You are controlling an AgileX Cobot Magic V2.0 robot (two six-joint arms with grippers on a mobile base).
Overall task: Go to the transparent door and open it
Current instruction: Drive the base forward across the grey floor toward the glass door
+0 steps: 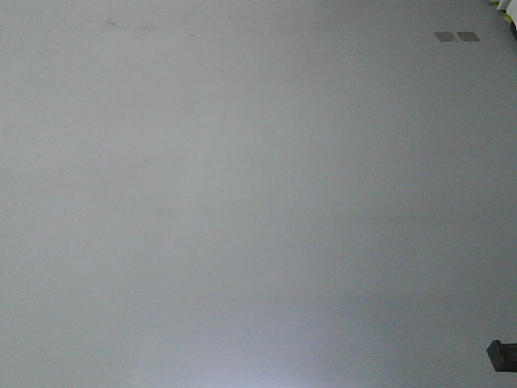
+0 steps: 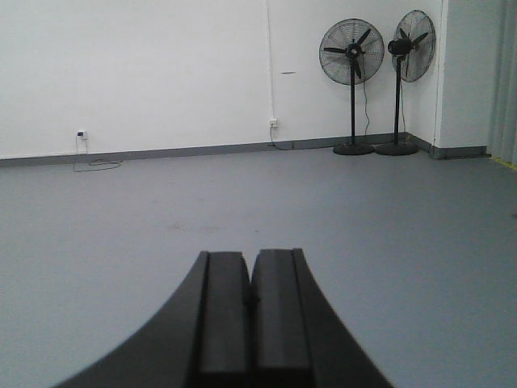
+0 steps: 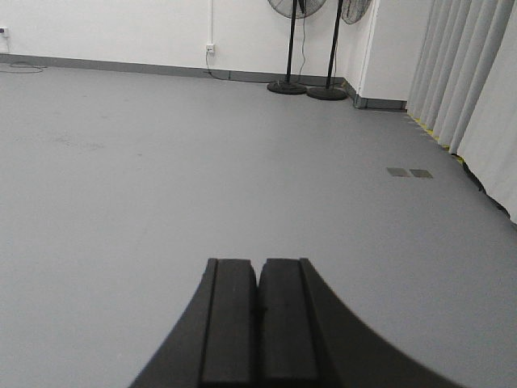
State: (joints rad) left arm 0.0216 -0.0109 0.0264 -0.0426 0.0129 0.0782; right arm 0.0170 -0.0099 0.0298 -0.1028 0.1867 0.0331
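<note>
Where the front view is aimed: only grey floor [image 1: 242, 202] is shown, with two small floor plates [image 1: 456, 36] at top right and a dark object [image 1: 502, 353] cut off at the lower right edge.
Left wrist view: the left gripper [image 2: 251, 271] is seen clenched, its pads pressed together with nothing held; beyond it a white wall [image 2: 161, 73] and two fans [image 2: 352, 52] are seen.
Right wrist view: the right gripper [image 3: 259, 279] is likewise clenched and empty; curtains [image 3: 477, 97] are hung at the right.
Door: its place cannot be told from these views.
</note>
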